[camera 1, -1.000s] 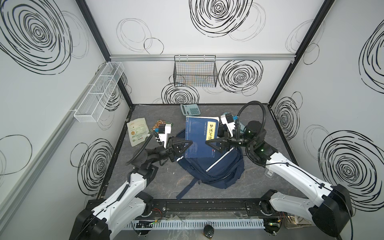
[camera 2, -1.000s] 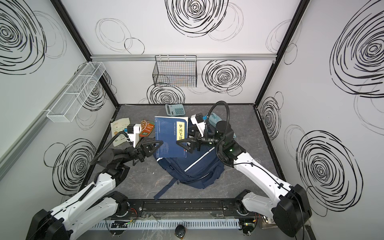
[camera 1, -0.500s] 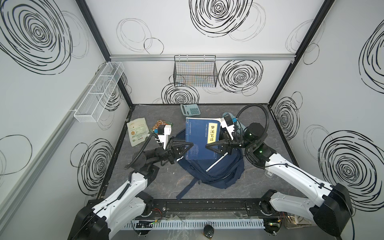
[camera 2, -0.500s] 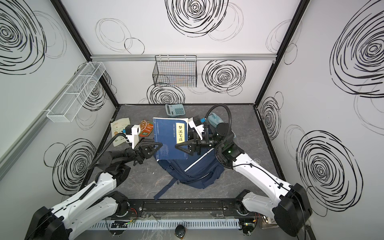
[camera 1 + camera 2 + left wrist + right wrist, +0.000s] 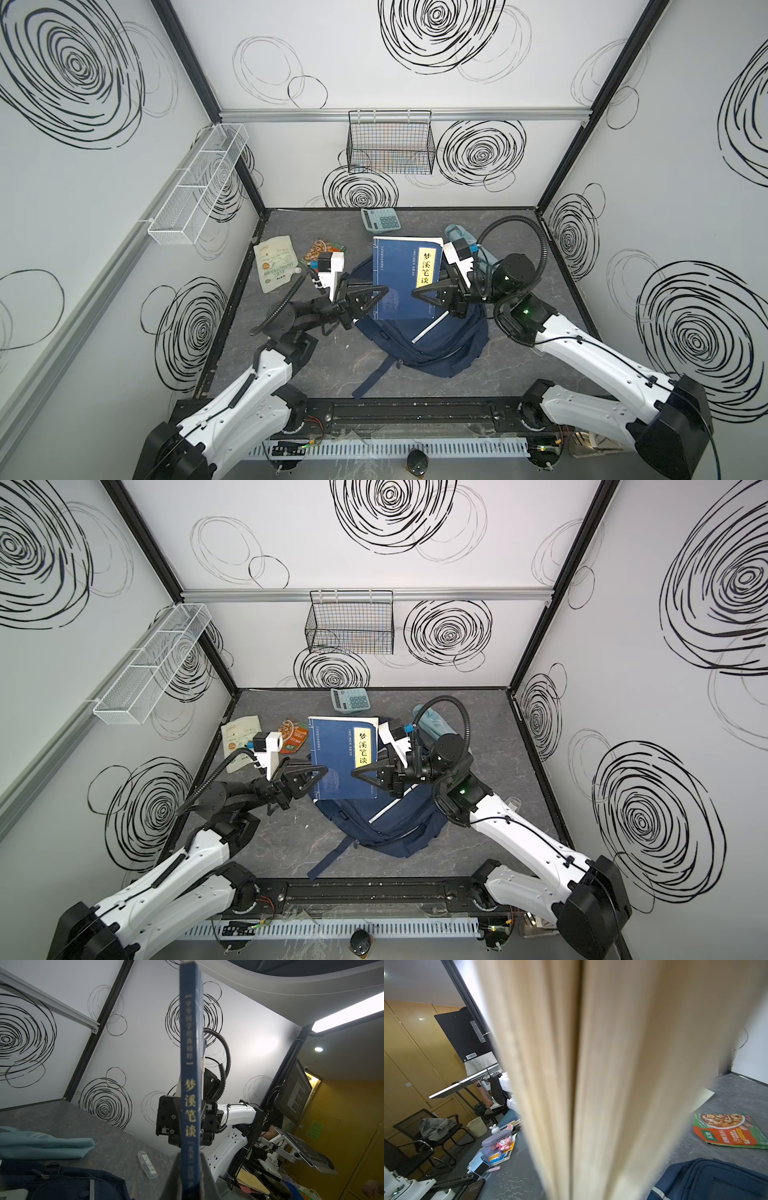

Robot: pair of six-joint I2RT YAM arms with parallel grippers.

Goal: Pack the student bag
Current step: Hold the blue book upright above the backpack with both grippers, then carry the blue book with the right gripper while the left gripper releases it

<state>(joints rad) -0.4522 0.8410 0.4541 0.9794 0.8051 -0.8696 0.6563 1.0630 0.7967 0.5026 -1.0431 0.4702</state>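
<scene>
Student bag (image 5: 449, 343) | beneath left gripper (image 5: 385, 289), right gripper (image 5: 414, 292) | both clamping book (image 5: 399, 266)

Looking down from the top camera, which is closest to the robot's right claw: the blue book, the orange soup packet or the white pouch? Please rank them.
1. blue book: clamped at its right edge by the right gripper.
2. soup packet: lying beyond the book's left side.
3. white pouch: farther left still, near the left wall.

A blue book (image 5: 399, 286) spans from the left gripper (image 5: 385, 289) to the right gripper (image 5: 414, 293), touching both. Behind the book lies a calculator, and past the right gripper a light blue umbrella (image 5: 432, 722); past the left gripper lie a cream pouch (image 5: 275, 264) and an orange food packet (image 5: 318, 250).
</scene>
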